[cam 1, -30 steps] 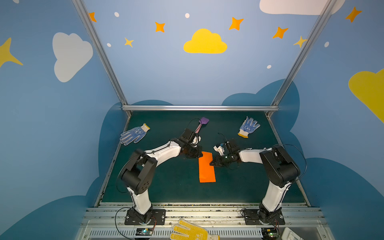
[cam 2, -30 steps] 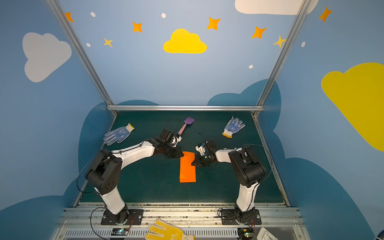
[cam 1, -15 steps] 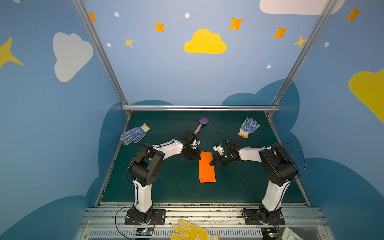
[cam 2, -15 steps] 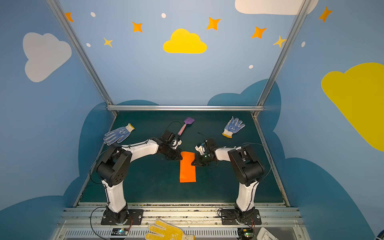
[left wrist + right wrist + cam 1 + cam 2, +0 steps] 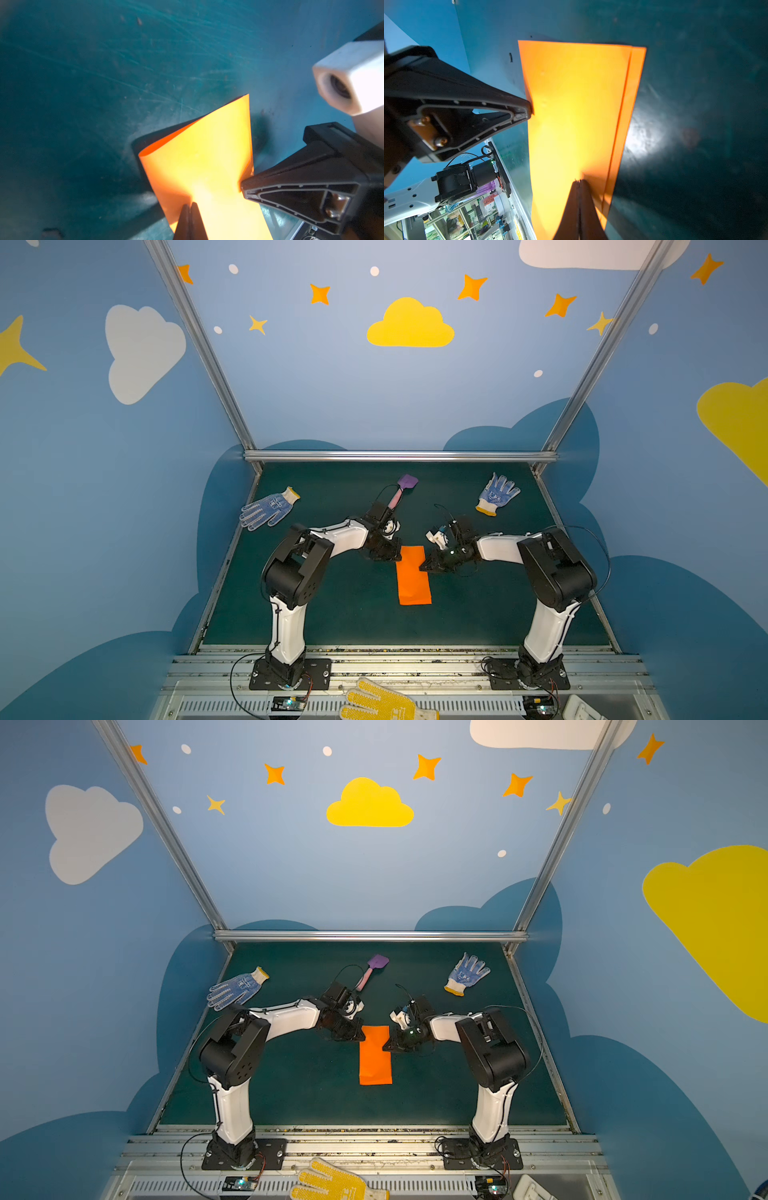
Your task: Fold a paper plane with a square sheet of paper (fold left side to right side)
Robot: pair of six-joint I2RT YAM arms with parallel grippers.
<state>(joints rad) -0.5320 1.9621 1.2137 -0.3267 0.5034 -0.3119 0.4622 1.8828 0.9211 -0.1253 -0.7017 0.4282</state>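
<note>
My left claw [image 5: 397,558] and right claw [image 5: 422,567], both pinched together, press the paper [image 5: 413,583] at its 10 and 2 o'clock edges; bare tabletop [image 5: 340,614] spreads toward 6.

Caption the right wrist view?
Shut right gripper and left gripper touch opposite sides of the folded orange paper.

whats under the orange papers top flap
On the square sheet of paper, a lower layer shows as a strip along one edge, over the green mat. The rest beneath is covered.

The sheet of paper [image 5: 412,576] lies mid-counter [image 5: 332,614]; the spatula [image 5: 402,489] behind it, one glove [image 5: 268,509] at the left edge, another glove [image 5: 496,494] near the far-right corner
</note>
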